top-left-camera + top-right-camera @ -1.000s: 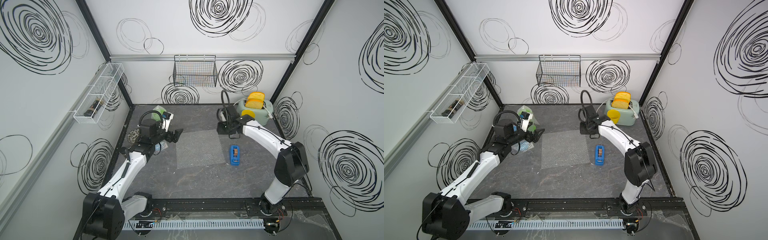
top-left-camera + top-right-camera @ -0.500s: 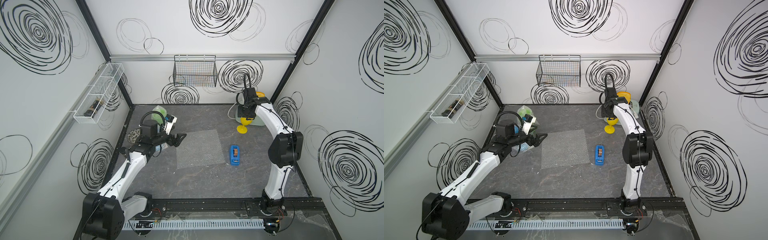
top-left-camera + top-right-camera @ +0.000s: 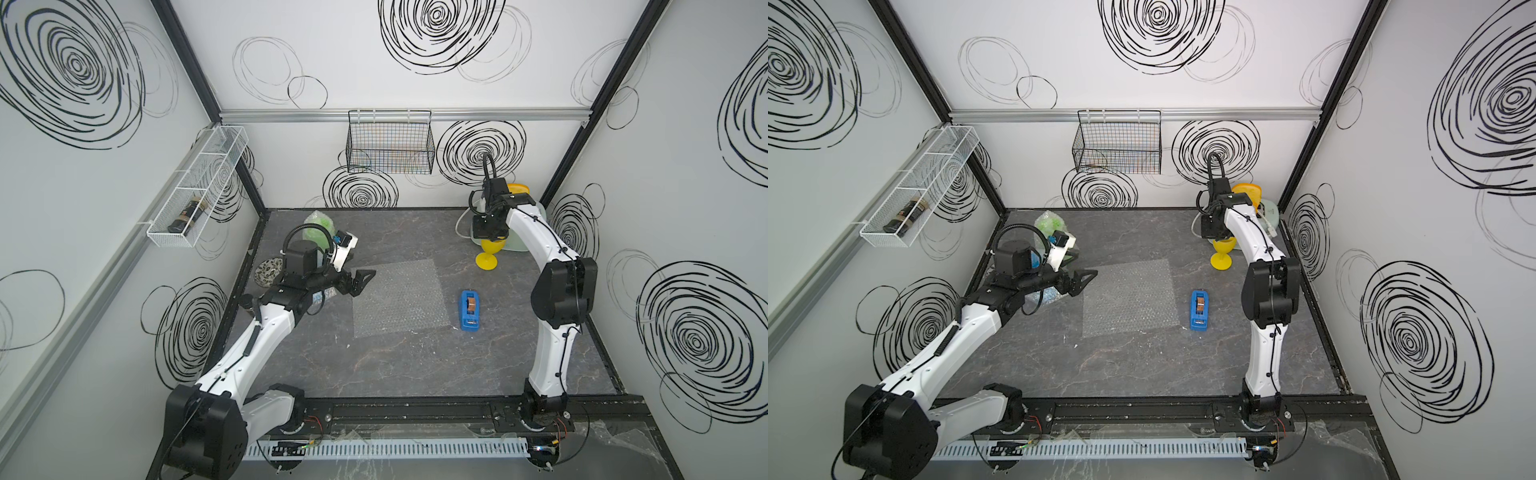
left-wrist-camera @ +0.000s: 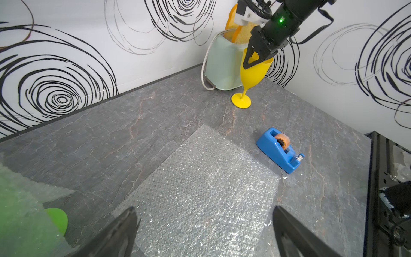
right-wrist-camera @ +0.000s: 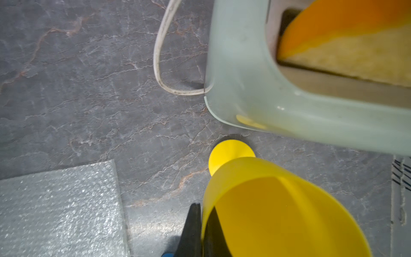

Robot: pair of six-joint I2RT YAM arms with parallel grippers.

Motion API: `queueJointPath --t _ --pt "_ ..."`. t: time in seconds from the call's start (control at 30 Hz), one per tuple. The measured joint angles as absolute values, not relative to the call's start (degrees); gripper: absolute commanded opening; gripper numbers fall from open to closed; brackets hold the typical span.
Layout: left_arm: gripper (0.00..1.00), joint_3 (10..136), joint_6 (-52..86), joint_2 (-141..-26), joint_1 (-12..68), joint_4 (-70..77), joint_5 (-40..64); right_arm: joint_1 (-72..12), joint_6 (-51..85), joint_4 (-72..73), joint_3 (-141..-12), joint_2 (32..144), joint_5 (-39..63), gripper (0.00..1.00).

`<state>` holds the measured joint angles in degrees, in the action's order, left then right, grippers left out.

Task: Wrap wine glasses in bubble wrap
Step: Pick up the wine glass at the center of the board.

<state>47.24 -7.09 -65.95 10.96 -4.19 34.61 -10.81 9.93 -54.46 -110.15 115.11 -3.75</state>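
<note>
Yellow wine glass [image 4: 253, 73] stands beside the pale green toaster [image 4: 220, 64] at the far right of the table [image 3: 415, 365], well apart from the bubble wrap sheet [image 3: 399, 299]. Right gripper [image 4: 247, 63] is clamped on the bowl rim, one finger inside, one outside. Left gripper [image 3: 360, 279] hangs wide open over the sheet's left edge, holding nothing. Foot appears to rest on the table, though the view is unclear. Hazard: a rim-only pinch lets the glass swing or slip during transfer; the unheld sheet can shift when the glass lands

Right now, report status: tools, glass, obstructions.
Left tool open, at bubble wrap edge. Right tool shut on yellow goblet rim, goblet standing beside toaster. Tape dispenser beside the sheet.
</note>
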Motion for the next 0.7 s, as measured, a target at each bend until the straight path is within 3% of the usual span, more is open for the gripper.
queueJointPath --t 0.37,0.5,0.7 --pt "0.98 47.83 -11.11 -68.86 16.19 -5.98 34.74 -20.64 7.79 -57.67 -103.77 95.66 14.68 0.03" --pt "0.97 48.38 -13.45 -69.65 18.9 -6.7 34.13 -26.17 7.44 -56.9 -101.23 94.15 22.13 0.03" --pt "0.96 49.41 -17.63 -71.31 22.74 -8.12 31.7 -27.75 8.84 -54.39 -96.25 93.43 30.2 0.03"
